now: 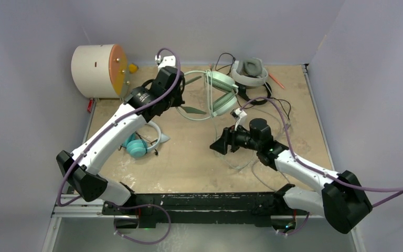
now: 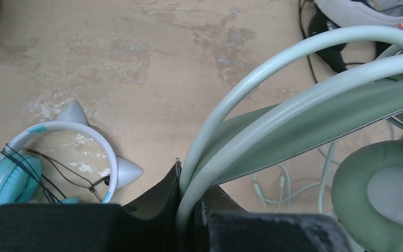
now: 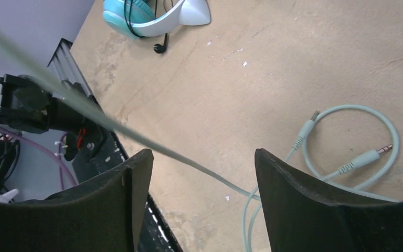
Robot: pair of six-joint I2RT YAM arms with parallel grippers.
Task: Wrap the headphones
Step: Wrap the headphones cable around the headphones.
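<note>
Toward tabletop (image 1: 189, 168) rear: stiff band of mint-green headphones (image 1: 224, 100) clamped in left gripper (image 2: 189, 202); light, limp cable (image 3: 189, 166) loose between wide-parted right gripper (image 3: 202, 157); probably best pinched near plug (image 3: 370, 155).

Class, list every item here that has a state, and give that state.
Left gripper: shut on the mint headset's band.
Right gripper: open, mint cable passing between its jaws.
Mint headset: held by band, cable loose.
Teal headset: lying flat, cord wound round it.
White headset: lying at far edge, unheld.
</note>
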